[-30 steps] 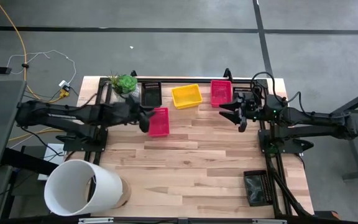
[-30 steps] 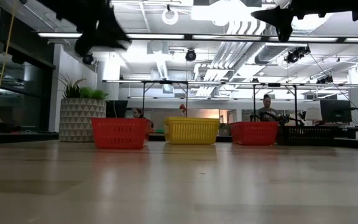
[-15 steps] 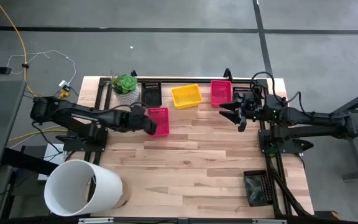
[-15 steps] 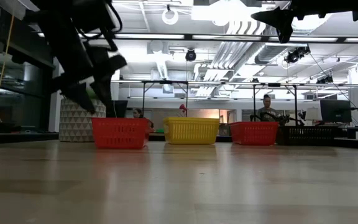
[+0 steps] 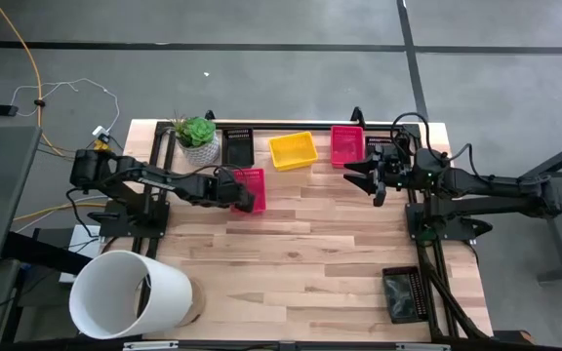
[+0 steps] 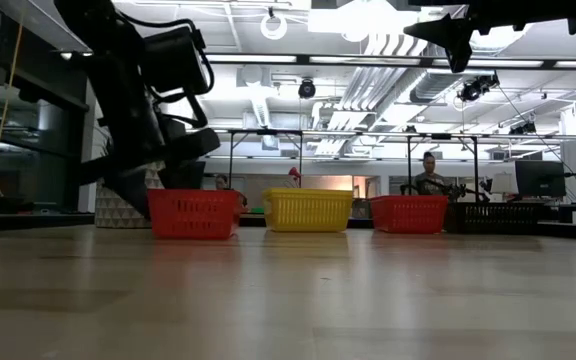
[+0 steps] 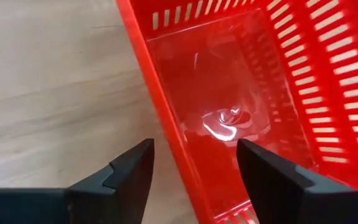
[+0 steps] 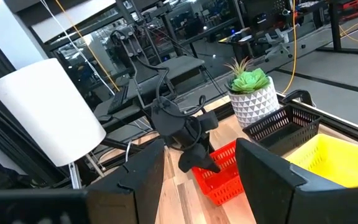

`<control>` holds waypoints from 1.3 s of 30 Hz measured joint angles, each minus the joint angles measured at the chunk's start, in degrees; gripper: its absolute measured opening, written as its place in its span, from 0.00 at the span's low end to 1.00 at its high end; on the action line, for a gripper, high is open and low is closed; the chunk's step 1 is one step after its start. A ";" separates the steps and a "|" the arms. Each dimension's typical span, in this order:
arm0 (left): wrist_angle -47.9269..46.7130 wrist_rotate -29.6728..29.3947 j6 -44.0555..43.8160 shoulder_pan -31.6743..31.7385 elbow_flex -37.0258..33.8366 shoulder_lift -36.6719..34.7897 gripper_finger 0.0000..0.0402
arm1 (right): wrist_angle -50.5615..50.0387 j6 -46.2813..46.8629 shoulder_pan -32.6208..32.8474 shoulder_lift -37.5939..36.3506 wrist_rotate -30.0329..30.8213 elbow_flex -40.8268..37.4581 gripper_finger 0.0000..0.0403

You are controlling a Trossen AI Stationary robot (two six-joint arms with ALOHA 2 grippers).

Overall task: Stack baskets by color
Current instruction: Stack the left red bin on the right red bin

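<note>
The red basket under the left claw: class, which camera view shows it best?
The left wrist view: the red basket fills it, with one long wall between the open left claw fingers. The high view shows its place on the table; the low view its side; the right wrist view shows it small, partly hidden.

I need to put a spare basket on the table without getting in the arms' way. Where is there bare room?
The wooden table is bare across its middle and near edge, between the white bucket and the black basket. The far edge is crowded: plant pot, baskets, and the open left gripper straddling the red basket's wall.
</note>
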 joint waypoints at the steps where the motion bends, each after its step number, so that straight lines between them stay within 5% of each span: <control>1: 0.33 -0.06 -0.03 0.00 0.00 0.01 0.51 | -0.02 0.00 0.00 0.00 0.00 0.00 0.46; 11: 0.68 -0.63 3.70 -0.07 0.00 -3.12 0.03 | -0.01 2.46 0.00 0.00 0.00 0.00 0.46; 21: 5.66 -0.17 8.39 -1.93 0.20 -14.68 0.00 | 0.99 6.05 0.00 2.89 -0.33 0.02 0.46; 26: 6.39 -0.72 13.02 -2.85 6.51 -15.54 0.00 | 13.29 5.74 0.00 5.25 -0.39 0.02 0.46; 33: 8.88 -0.80 23.02 0.50 21.04 -4.74 0.00 | 36.53 -0.12 -0.19 5.12 -0.20 0.09 0.46; 39: 14.15 4.83 24.70 4.19 33.15 8.77 0.00 | 41.11 -1.01 -0.20 4.76 2.56 0.11 0.46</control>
